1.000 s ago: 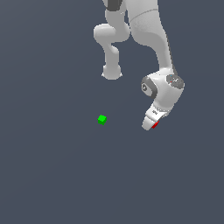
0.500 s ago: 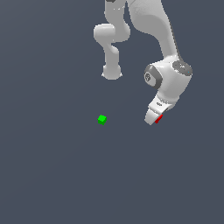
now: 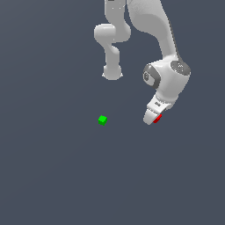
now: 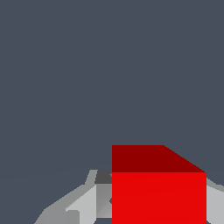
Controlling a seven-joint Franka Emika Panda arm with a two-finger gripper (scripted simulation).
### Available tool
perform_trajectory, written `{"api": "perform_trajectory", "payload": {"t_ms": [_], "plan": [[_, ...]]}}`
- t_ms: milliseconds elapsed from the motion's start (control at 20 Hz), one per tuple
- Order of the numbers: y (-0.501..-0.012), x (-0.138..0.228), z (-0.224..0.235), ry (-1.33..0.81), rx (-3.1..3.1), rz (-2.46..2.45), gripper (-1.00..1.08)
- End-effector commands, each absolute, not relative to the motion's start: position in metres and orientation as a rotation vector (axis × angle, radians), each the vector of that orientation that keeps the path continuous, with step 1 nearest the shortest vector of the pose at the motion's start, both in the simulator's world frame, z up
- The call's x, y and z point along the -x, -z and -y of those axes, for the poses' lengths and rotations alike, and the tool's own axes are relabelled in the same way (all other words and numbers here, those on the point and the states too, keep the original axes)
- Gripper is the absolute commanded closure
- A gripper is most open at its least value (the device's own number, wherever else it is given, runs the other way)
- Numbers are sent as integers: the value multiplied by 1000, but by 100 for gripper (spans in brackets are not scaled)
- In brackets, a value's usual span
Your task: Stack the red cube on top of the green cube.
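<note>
Across the bench [image 3: 52,176], a plain dark grey surface with no edge or corner in view, so places are given relative to the things on it.

Arm [image 3: 149,26]: white, enters from the top of the exterior view, elbows over and drops toward the exterior view's right. Wrist is bent so the hand slopes down and toward the exterior view's left, not plumb.

Fingers [image 3: 154,118]: closed on the red cube [image 3: 157,118]. Only a sliver of red shows at the tip in the exterior view. In the wrist view the red cube [image 4: 158,188] fills the space between the grey finger [image 4: 85,203] parts on either side. Grip looks firm; cannot tell how far off the bench it is.

Green cube [image 3: 102,119]: sits alone on the bench, well apart from the red one, toward the exterior view's left at about the same height in that picture. Not in the wrist view.

Step in hand (judgement): carry to above the green cube. To do it well:
- lift enough to clear the green cube's top before crossing
- square the hand upright so the red faces sit parallel to the green
- centre over it, lower slowly, release only on contact

Risk: a tilted release would tip the cube off.
</note>
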State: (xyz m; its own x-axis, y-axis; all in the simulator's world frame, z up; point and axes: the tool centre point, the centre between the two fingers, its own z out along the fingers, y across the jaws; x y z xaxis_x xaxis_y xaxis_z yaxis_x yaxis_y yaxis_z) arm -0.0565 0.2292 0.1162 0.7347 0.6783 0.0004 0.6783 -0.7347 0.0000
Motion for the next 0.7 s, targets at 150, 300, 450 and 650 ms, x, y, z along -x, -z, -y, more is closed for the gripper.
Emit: {"api": "perform_trajectory", "payload": {"t_ms": [150, 300, 450, 650], "plan": [[-111, 61, -201, 1, 2927, 1142, 108], [-107, 66, -177, 1, 2927, 1142, 108], [-101, 71, -147, 1, 2927, 1141, 108], [-92, 79, -99, 1, 2927, 1140, 108]]}}
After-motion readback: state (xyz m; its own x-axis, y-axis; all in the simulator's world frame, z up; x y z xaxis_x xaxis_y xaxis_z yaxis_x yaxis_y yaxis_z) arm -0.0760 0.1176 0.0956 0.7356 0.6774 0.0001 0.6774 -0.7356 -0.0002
